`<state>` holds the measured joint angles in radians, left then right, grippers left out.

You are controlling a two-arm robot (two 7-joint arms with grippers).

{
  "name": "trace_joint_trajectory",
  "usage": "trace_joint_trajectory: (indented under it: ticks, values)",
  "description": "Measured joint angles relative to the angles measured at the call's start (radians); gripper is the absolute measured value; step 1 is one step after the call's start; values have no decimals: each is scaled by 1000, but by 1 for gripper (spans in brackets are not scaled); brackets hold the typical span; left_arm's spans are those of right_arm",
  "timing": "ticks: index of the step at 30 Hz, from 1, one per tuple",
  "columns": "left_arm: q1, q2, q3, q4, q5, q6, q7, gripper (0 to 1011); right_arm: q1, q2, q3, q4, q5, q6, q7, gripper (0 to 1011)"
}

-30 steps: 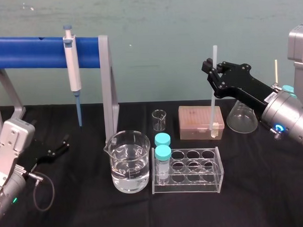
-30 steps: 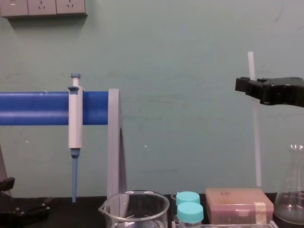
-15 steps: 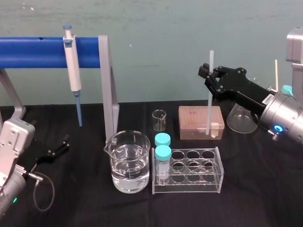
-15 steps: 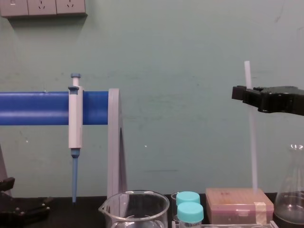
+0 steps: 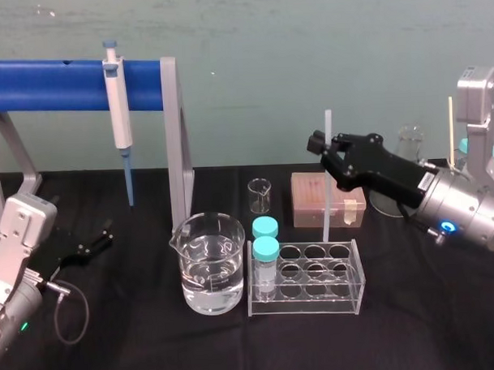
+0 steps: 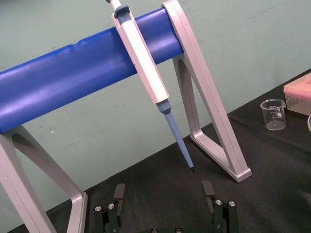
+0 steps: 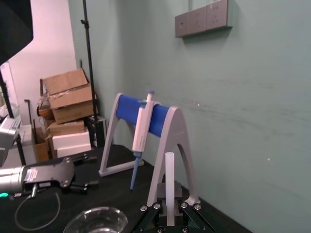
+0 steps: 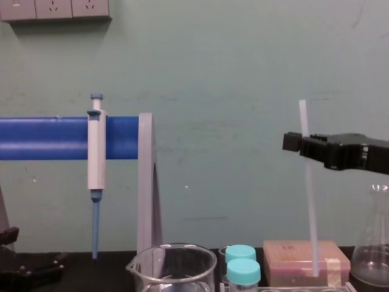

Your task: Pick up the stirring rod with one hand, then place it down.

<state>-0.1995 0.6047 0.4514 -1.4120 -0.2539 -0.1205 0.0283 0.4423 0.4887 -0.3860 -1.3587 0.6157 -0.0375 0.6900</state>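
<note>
The stirring rod (image 5: 325,202) is a thin translucent white stick held nearly upright, with my right gripper (image 5: 319,143) shut on its upper part. Its lower end hangs over the back of the clear tube rack (image 5: 346,299). The chest view has the stirring rod (image 8: 310,207) in front of the pink box (image 8: 292,258), with the right gripper (image 8: 293,142) clamped high on it. Seen from the right wrist, the stirring rod (image 7: 169,177) rises out of the closed fingers. My left gripper (image 5: 90,242) rests open on the black table at the far left, and the left gripper (image 6: 164,195) holds nothing.
A water-filled beaker (image 5: 208,265) stands left of the rack, which carries two teal-capped vials (image 5: 266,253). Behind are a small beaker (image 5: 260,196), the pink box (image 5: 309,201) and a glass flask (image 5: 391,201). A grey-and-blue pipette (image 5: 119,116) hangs on the blue stand (image 5: 49,86).
My right gripper has carried the rod leftward and lower, from over the pink box to above the tube rack. The left arm has stayed still.
</note>
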Motion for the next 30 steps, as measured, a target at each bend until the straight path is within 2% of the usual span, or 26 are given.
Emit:
trace_joint_trajectory:
  ticks: [9, 19, 30]
  values:
    - [0, 0, 0, 0, 0, 0, 0, 1000, 5, 0, -30, 31, 0, -28, 7, 67]
    - [0, 0, 0, 0, 0, 0, 0, 1000, 21, -28, -54, 83, -16, -74, 7, 67]
    - [0, 0, 0, 0, 0, 0, 0, 1000, 37, -55, -81, 146, -50, -82, 9, 67]
